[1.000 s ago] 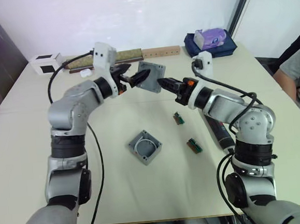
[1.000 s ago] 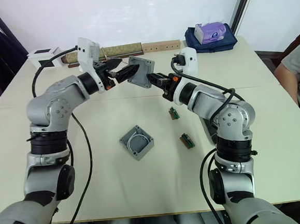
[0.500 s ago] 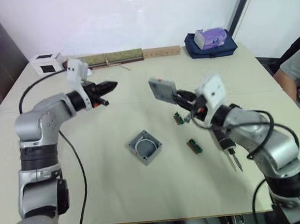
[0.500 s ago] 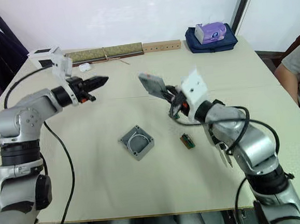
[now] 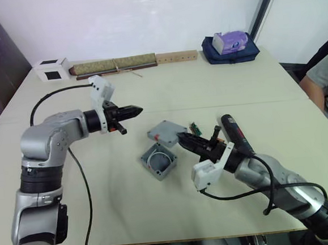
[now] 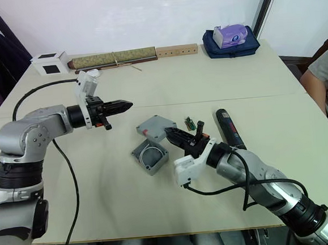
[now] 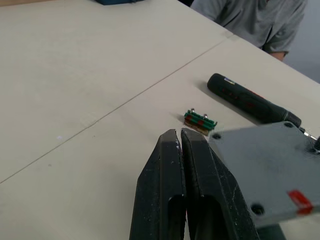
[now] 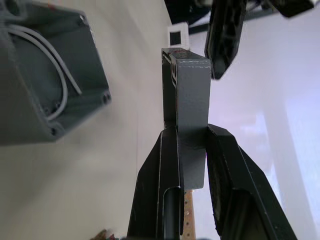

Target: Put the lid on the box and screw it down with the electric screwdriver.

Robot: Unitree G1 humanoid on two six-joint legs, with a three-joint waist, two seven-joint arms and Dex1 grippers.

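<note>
Taking the box [image 5: 158, 161] as landmark: its open top is bare, but the lid [image 5: 166, 133], pinched in the right gripper [image 5: 183, 139], hangs just beyond its far-right corner. The left gripper [image 5: 135, 109], fingers together, hovers farther off on the far-left side. To the right lie a circuit board [image 5: 195, 128] and the screwdriver [image 5: 238, 140]. The table [image 5: 120, 211] nearer than the box is bare.

the flat grey lid [image 5: 166, 133] hangs tilted just above the open grey box [image 5: 158, 161], whose white wire loop shows inside, while the black electric screwdriver [image 5: 237, 140] lies on the desk nearby.
</note>
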